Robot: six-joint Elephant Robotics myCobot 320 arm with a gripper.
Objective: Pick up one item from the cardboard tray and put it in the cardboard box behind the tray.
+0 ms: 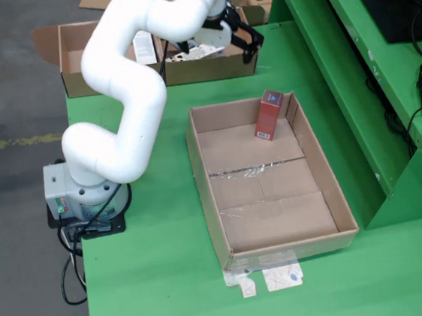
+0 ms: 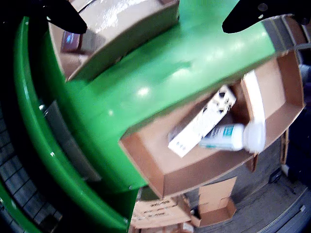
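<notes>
Green table [image 1: 164, 284], cardboard tray [image 1: 336, 198] at centre, cardboard box [image 1: 213, 69] behind, arm base [image 1: 79, 198] at left edge

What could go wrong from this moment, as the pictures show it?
The open hand hangs over the cardboard box's front wall, so it may knock it when it moves. The red carton stands upright against the tray's far wall, so a grasp there may tip it or hit the wall.

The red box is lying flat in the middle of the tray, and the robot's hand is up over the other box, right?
Not quite. In the fixed view the red box stands upright at the far end of the tray, not flat in the middle. The gripper is indeed over the other box.
</notes>
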